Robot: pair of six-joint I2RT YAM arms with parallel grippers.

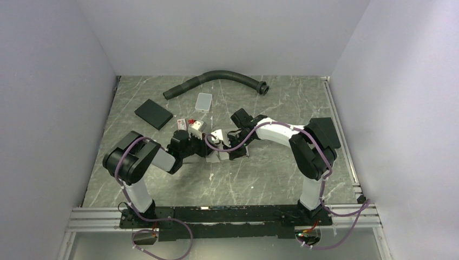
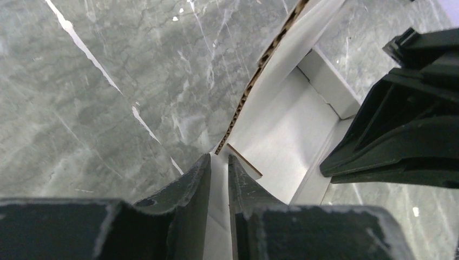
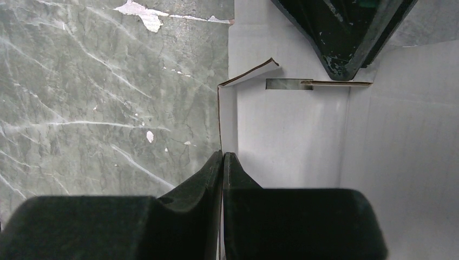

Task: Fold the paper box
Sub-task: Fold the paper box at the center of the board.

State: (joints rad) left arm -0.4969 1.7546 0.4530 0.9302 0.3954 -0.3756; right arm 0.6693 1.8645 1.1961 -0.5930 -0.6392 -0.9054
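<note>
The paper box [image 2: 287, 124] is seen just left of centre in the top view, partly raised on the bench [image 1: 260, 179] between the two arms, well below the black pad [image 1: 153, 114] and the grey tile [image 1: 204, 101]. One thin side wall is clamped by the right gripper [image 3: 222, 157], its fingers pressed almost together on the cardboard edge. Another wall is straddled by the left gripper [image 2: 219, 160]; a narrow gap is visible between its fingers [image 2: 201, 181], and it cannot be told whether the wall is pinched or only flanked.

The step in hand is judged to be the raising and squaring of the walls, with the tab and slot at the top of the right wrist view not yet mated. The pinched wall should be held upright while the other is brought round along its crease, not across it. Force should be kept light, since thin card is easily buckled. If the left grip is loose, the wall may spring outward, so it should be re-seated low, close to the fold line, before the tab is guided to its slot.
</note>
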